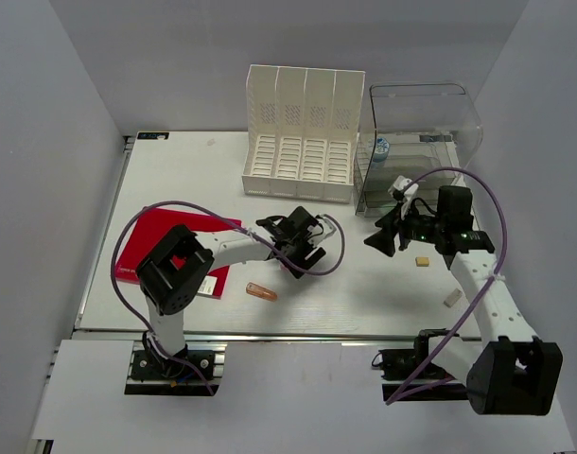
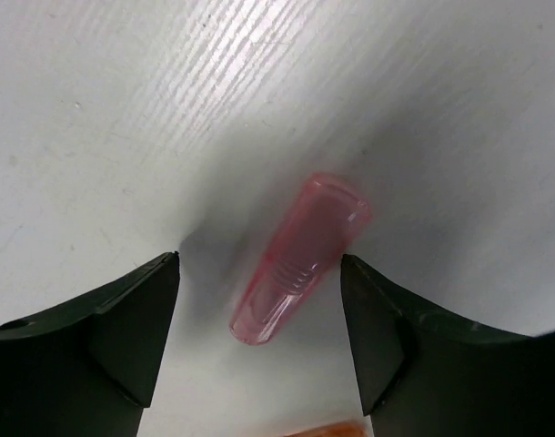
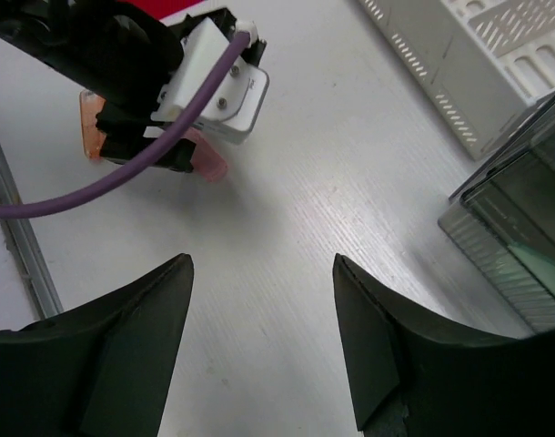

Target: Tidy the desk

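The white desk has a silvery rail along its near edge. My left gripper is low over the middle of the desk. In the left wrist view it is open, and a translucent pink cap lies flat on the desk between its fingers, touching neither. My right gripper is open and empty above the desk, right of centre. It faces the left gripper and the pink cap.
A red notebook lies at the left. An orange cap lies near the front. A white file organizer and a clear box stand at the back. A small tan piece and a white eraser lie at the right.
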Tool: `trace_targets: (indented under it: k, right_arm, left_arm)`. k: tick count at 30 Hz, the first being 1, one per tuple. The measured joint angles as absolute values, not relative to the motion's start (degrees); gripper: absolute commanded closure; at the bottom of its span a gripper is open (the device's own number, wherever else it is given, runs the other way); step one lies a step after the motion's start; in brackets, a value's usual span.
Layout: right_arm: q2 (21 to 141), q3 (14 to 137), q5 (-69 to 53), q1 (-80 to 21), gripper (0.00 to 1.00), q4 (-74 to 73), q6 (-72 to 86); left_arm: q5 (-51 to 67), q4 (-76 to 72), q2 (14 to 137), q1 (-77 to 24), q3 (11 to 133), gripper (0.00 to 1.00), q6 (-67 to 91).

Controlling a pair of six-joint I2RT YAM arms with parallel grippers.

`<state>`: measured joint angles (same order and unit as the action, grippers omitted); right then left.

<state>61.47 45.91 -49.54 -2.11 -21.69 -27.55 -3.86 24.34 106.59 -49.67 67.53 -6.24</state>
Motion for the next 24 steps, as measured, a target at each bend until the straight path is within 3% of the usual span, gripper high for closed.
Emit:
trace_targets:
  k: [5, 6, 9, 10, 12, 13, 15, 16, 17, 24]
  right_arm:
    - [58.3, 45.6, -50.3, -1.1, 0.34, -19.9, -27.0]
    - [57.8, 45.3, -50.4, -0.6, 0.35, -19.5, -27.0]
    - [56.8, 44.7, -50.7, 0.9, 0.40, -19.1, -26.5]
    - [56.6, 44.6, -50.7, 1.4, 0.43, -18.9, -26.2]
    - [55.9, 44.1, -50.7, 2.2, 0.47, -18.2, -25.6]
    - [55.4, 43.9, -50.2, 2.5, 0.59, -17.6, -25.1]
    - [53.9, 42.9, -48.9, 3.1, 0.79, -15.8, -23.8]
    - [52.8, 42.3, -47.6, 3.5, 0.94, -14.6, -22.6]
    - [51.9, 41.8, -46.3, 3.9, 1.00, -13.9, -21.8]
    - [46.7, 39.5, -31.2, 7.1, 1.00, -7.0, -14.3]
  left_arm:
    - [-6.2, 22.0, 107.3, -50.4, 67.7, 0.38, -6.6]
    - [-6.5, 21.7, 107.5, -50.6, 67.8, 0.51, -6.7]
    - [-6.6, 21.3, 108.0, -51.2, 68.1, 0.69, -7.1]
    - [-6.4, 21.0, 108.0, -51.3, 68.1, 0.78, -7.5]
    - [-5.9, 20.6, 108.0, -51.5, 68.0, 0.84, -7.9]
    - [-5.3, 20.3, 107.9, -51.5, 67.9, 0.88, -7.9]
    - [-3.1, 19.4, 107.1, -51.3, 66.9, 0.91, -7.9]
    - [-1.8, 19.1, 106.5, -51.3, 66.2, 0.92, -7.9]
    - [-0.3, 18.9, 105.6, -51.4, 65.4, 0.93, -7.8]
    - [8.7, 9.7, 95.5, -52.0, 62.3, 0.98, -10.0]
